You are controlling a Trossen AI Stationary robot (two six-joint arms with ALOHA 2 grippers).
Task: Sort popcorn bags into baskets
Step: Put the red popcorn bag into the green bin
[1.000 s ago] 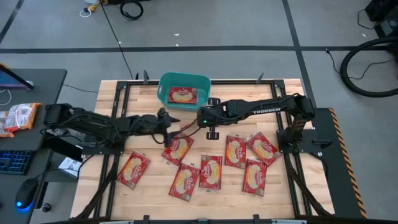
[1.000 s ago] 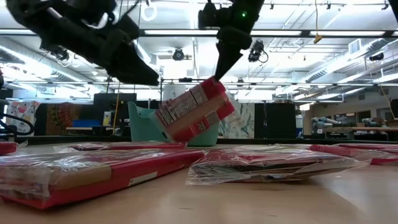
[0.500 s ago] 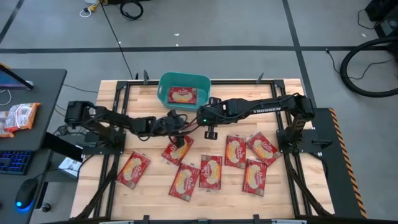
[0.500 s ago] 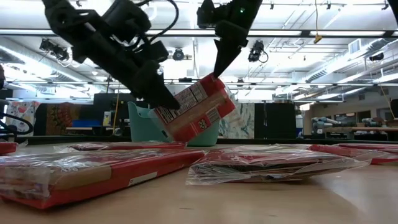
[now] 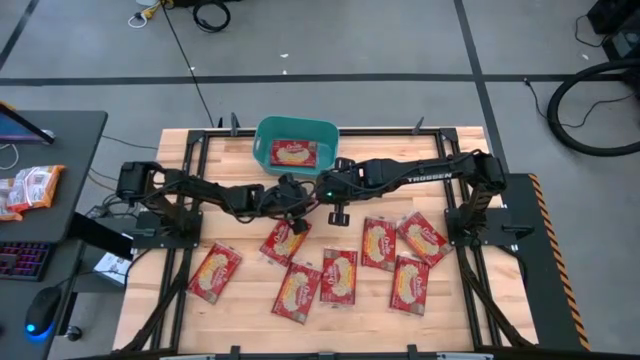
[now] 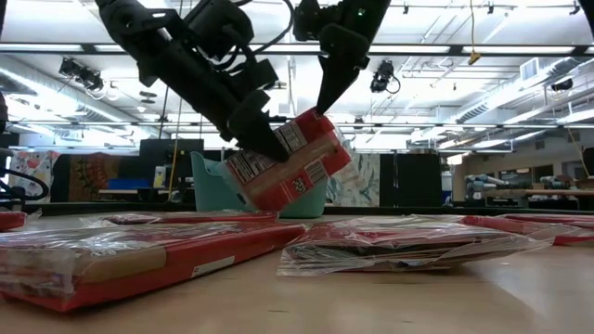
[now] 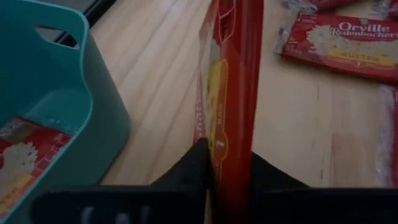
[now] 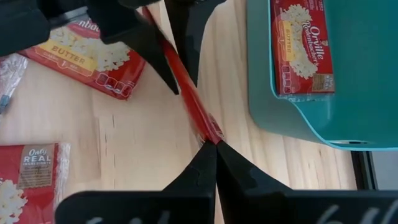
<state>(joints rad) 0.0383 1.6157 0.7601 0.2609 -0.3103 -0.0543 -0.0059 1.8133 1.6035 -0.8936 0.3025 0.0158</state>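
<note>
Both grippers are pinched on one raised popcorn bag — the left gripper on its upper-left edge, the right gripper on its upper corner (fingers pressed tight together on the packet's rim). The bag is held tilted, clear of the table, just in front of the teal basket. One packet in the basket is seen lying flat, picture side up. Seven more popcorn bags are spread flat across the wooden top — a loose row nearer the front edge. Off the table, at the far left, orange-white packets are seen on a dark desk.
</note>
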